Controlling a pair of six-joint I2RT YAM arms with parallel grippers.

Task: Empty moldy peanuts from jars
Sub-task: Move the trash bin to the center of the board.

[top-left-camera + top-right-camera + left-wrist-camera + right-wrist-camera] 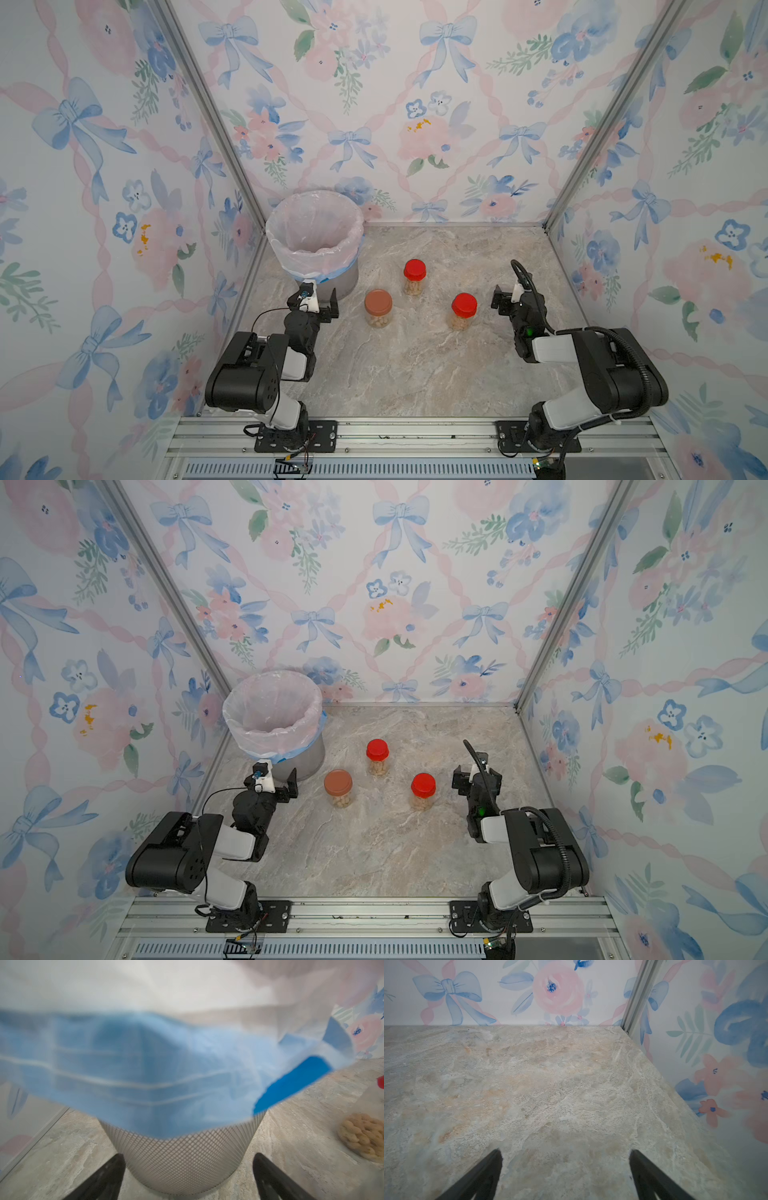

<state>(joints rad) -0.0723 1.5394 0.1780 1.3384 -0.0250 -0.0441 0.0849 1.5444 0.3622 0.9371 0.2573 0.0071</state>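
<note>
Pose: left claw agape, facing bin | right claw agape, above table

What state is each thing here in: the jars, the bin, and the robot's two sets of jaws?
Brown-lid jar: upright, lid on, peanuts inside.
Far red-lid jar: upright, lid on, peanuts inside.
Near red-lid jar: upright, lid on, peanuts inside.
Bin: upright, lined, open top, no peanuts seen inside.
Left jaws: open, empty.
Right jaws: open, empty.
</note>
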